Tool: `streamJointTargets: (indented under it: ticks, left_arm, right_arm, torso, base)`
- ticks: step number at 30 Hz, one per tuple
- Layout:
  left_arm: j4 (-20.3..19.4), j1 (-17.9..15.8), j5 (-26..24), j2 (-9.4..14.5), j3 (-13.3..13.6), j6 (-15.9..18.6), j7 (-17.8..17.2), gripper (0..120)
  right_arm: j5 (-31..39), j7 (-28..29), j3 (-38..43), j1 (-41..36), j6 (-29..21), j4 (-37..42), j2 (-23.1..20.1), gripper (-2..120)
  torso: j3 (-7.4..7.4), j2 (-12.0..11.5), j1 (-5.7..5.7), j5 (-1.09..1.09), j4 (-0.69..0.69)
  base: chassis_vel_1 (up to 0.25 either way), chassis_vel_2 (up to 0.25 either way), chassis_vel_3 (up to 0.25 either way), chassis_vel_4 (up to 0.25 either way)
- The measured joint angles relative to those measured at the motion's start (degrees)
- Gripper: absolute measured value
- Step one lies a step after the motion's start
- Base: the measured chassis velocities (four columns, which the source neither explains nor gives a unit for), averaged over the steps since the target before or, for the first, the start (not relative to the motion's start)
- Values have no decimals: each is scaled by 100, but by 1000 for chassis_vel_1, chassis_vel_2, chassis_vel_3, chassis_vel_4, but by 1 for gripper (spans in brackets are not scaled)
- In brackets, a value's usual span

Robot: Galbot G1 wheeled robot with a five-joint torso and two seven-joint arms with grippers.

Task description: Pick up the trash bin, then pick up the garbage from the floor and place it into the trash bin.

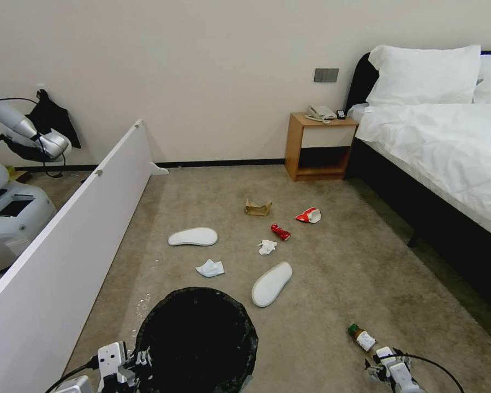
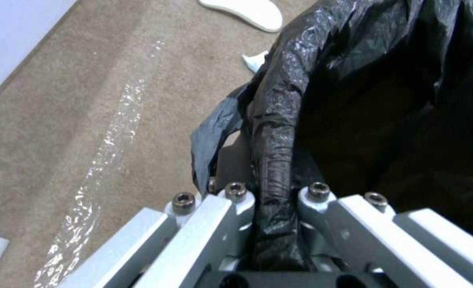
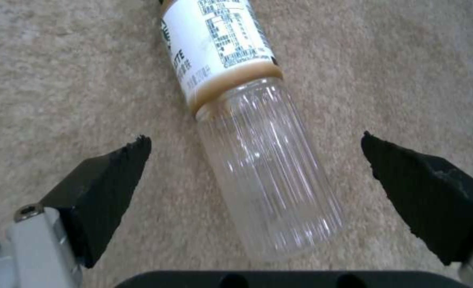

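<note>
Carpet lies under everything – my left pincer is clamped tight on the rim of the trash bin, its fingers pinching a fold of the crinkly black bag just in front of me on my left side. My right pincer hangs low over the small clear bottle, spread wide with one black pad on either side of the bottle and neither touching it; the bottle lies on its side on the carpet, to the right of the bin. Farther out on the floor sits the other garbage – two white slippers, one just beyond the bin and one more to the left, a crumpled tissue between them, another tissue, a crushed red wrapper, a red-and-white cup and folded brown cardboard nearer the nightstand.
</note>
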Motion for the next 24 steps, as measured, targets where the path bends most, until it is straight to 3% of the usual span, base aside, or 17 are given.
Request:
streamJointTargets:
  ticks: [16,24]
  left_arm:
    - [12,-23,52,-25,12,-2,0,4]
    - [28,-49,58,-33,31,3,-4,4]
  right_arm:
    - [-185,-26,-23,515,86,-670,126,100]
    - [-226,-39,27,680,59,-922,159,79]
  torso:
    - [0,0,0,-1,0]
    - [-1,2,0,-3,0]
  base:
    - [0,0,0,0]
    - [0,0,0,0]
